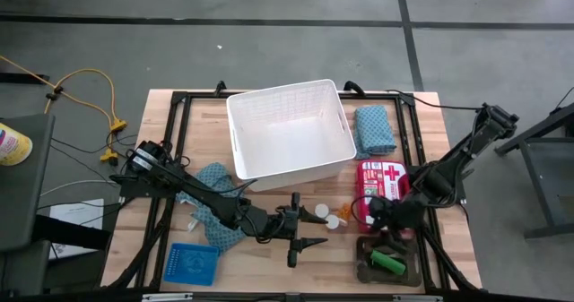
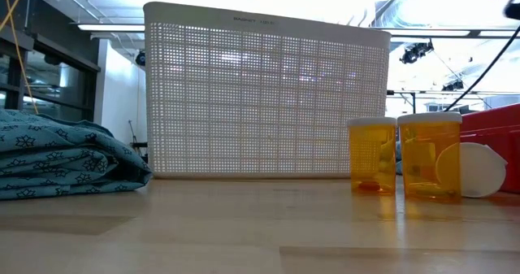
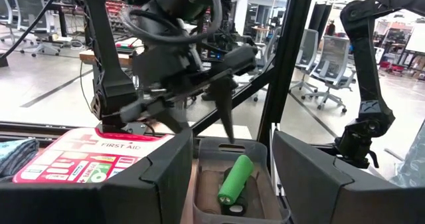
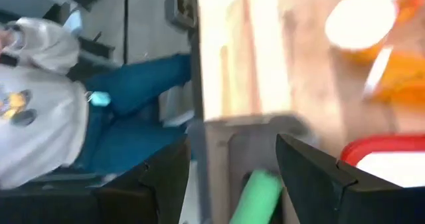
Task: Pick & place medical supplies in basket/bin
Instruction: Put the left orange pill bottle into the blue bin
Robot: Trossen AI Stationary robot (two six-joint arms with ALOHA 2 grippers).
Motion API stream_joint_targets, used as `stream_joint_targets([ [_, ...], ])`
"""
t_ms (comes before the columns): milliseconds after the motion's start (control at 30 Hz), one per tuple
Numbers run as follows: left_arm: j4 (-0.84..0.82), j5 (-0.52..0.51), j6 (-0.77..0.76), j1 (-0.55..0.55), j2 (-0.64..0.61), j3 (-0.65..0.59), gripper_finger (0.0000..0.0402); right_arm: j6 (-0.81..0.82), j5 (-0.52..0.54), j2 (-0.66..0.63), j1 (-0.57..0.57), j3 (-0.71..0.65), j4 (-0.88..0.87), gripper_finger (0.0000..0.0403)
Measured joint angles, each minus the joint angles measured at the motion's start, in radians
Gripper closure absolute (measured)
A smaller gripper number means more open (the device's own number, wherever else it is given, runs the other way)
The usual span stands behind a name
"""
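A white lattice basket (image 1: 287, 127) stands at the table's far middle. One teal cloth (image 1: 374, 129) lies to its right; another (image 1: 213, 203) lies under my left arm. Two orange pill bottles (image 1: 327, 216) stand near the middle, beside a red first-aid kit (image 1: 381, 181). A grey tray (image 1: 411, 268) near the front right holds a green oblong piece (image 1: 387, 262). My right gripper (image 1: 381, 216) hangs open above that tray's far end, holding nothing. My left gripper (image 1: 305, 248) is open and level, pointing toward the tray, with nothing between its fingers.
A small blue mesh tray (image 1: 193, 264) sits at the front left. A black frame (image 1: 179, 100) runs round the table's edges. A white cap (image 2: 479, 170) leans by the bottles. A person (image 4: 46, 98) stands beyond the table's near edge. Bare wood lies between the two arms.
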Motion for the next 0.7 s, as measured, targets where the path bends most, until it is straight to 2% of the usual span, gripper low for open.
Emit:
stream_joint_targets([
  [200,0.0,0.0,0.0,0.0,0.0,0.0,0.0199,-0.16,0.029,-0.044,-0.058,0.0,0.031,0.0192],
  [467,0.0,0.0,-0.001,0.0,0.0,0.0,0.0199,-0.379,0.034,-0.168,-0.129,0.0,0.101,0.0192],
  [700,-0.011,-0.001,-0.002,0.0,0.0,0.0,0.0199,-0.51,0.127,-0.269,-0.137,0.0,0.087,0.0192],
])
